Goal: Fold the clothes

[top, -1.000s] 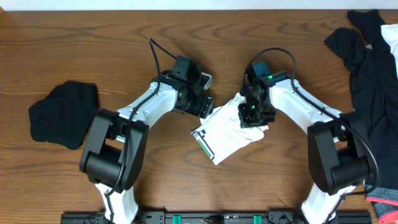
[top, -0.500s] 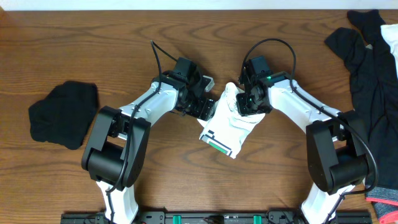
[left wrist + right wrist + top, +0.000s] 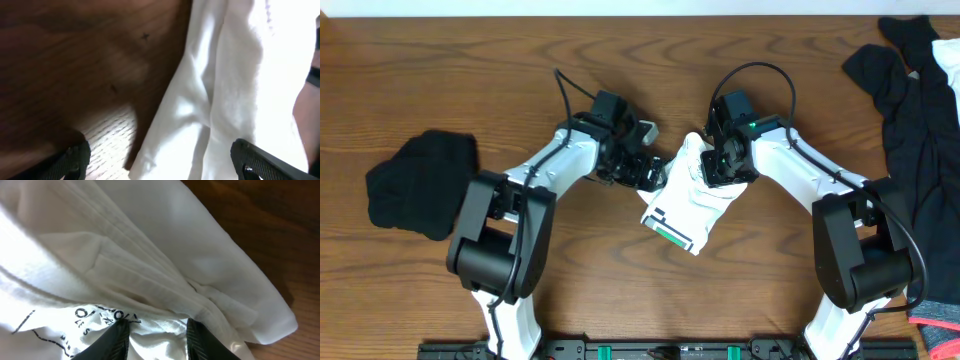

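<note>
A white garment [image 3: 685, 205] with a printed green-and-black label lies bunched at the table's middle. My right gripper [image 3: 718, 168] sits at its far right edge. In the right wrist view the fingers [image 3: 157, 332] pinch a fold of the white cloth [image 3: 125, 240] with printed lettering. My left gripper [image 3: 648, 172] is at the garment's left edge. In the left wrist view its jaws [image 3: 165, 162] are spread wide, with the white cloth [image 3: 235, 75] lying between them.
A black garment [image 3: 420, 185] lies crumpled at the left of the wooden table [image 3: 520, 50]. A pile of dark and white clothes [image 3: 920, 90] covers the right edge, with a red-trimmed piece [image 3: 935, 320] at the near right.
The right gripper has pulled the garment's right side away, so the garment has bunched and turned. In the last half second the left arm has shifted slightly left.
</note>
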